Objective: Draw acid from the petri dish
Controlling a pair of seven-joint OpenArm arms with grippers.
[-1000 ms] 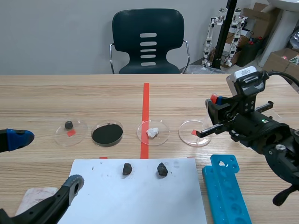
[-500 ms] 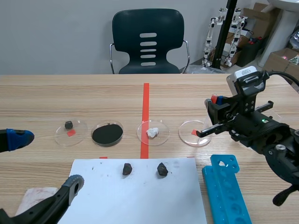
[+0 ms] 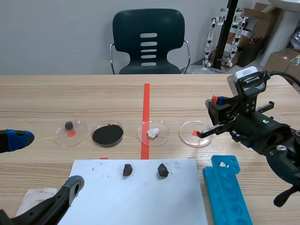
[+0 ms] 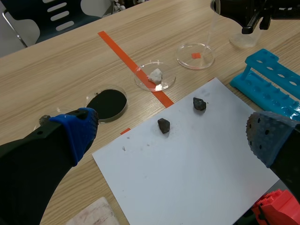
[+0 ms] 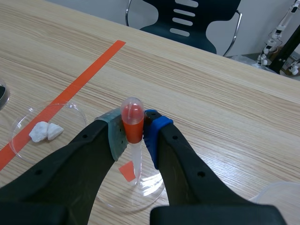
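Observation:
My right gripper (image 5: 135,133) is shut on a clear dropper (image 5: 132,123) with an orange-red bulb, held upright. The dropper's tip reaches down into a clear petri dish (image 5: 146,191) with a red tape square beneath it. In the scene view this dish (image 3: 194,135) lies right of the red line, just under the right gripper (image 3: 216,108). My left gripper (image 4: 173,137) hangs open and empty over the near left of the table, above the white paper's (image 4: 187,164) edge, far from the dish (image 4: 195,56).
A row of dishes runs leftward: white lumps (image 3: 153,132), black powder (image 3: 108,135), a small dark stone (image 3: 71,132). Two dark stones (image 3: 127,169) (image 3: 162,169) lie on the paper (image 3: 136,197). A blue tube rack (image 3: 227,190) stands near right. A stained cloth (image 3: 33,199) lies near left.

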